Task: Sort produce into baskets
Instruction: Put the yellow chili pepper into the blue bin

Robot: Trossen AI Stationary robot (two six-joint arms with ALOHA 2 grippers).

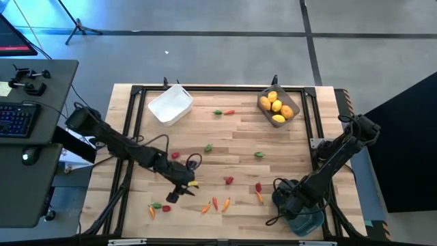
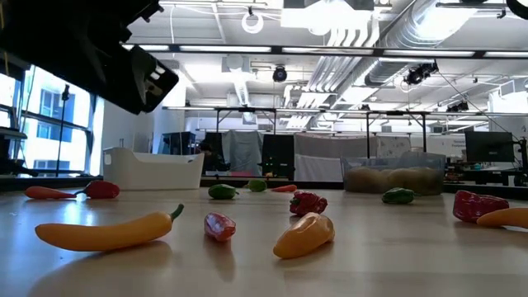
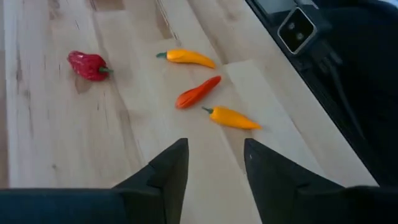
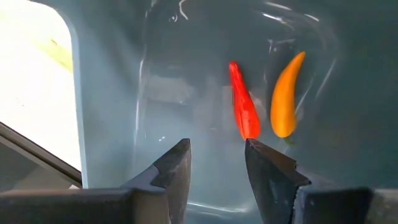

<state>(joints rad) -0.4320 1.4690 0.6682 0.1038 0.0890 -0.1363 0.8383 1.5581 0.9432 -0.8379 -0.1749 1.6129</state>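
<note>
My left gripper (image 1: 173, 196) (image 3: 215, 163) hangs open over bare wood near the table's front left. Just ahead of it lie three thin peppers: a yellow-orange one (image 3: 186, 58), a red-orange one (image 3: 198, 92) and an orange one (image 3: 234, 117), with a red pepper (image 3: 87, 65) beside them. My right gripper (image 1: 295, 209) (image 4: 216, 157) stands open, pointing down into the blue-teal basket (image 1: 305, 223) at the front right. A red pepper (image 4: 243, 107) and an orange pepper (image 4: 285, 96) lie on that basket's floor. Yellow fruits (image 1: 276, 106) fill the grey basket (image 1: 291, 116) at the far right.
A white basket (image 1: 171, 104) stands at the far left. Red, green and orange pieces lie scattered across the table's middle (image 1: 208, 147) (image 1: 259, 155) and front left (image 1: 157, 207). A small camera (image 3: 297, 28) sits at the near edge. A desk with a keyboard (image 1: 15, 117) stands left of the table.
</note>
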